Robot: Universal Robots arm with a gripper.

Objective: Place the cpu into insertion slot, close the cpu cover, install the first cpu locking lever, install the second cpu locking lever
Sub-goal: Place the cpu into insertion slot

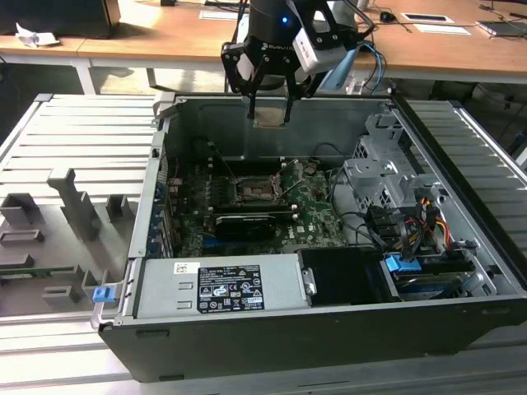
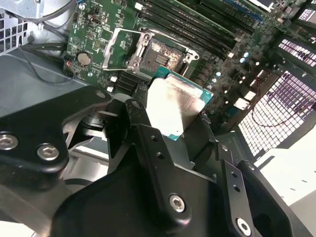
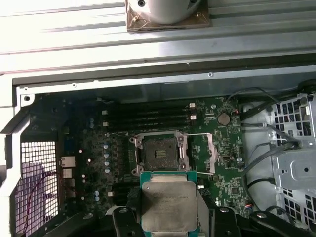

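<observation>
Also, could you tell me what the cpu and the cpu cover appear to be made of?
The cpu: its top looks like dull silvery-tan metal with a matte, slightly mottled finish; the green rim around it suggests a circuit-board laminate base. The cpu cover: seemingly thin bare sheet metal, perhaps steel, silver-grey and glinting along its frame.

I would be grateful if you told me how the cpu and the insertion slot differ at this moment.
The cpu has a pale silvery metal top edged in green; the insertion slot is dark inside a metal rim. The cpu is clamped in the end effector, clear of the motherboard; the insertion slot sits empty on it. Both are square.
</observation>
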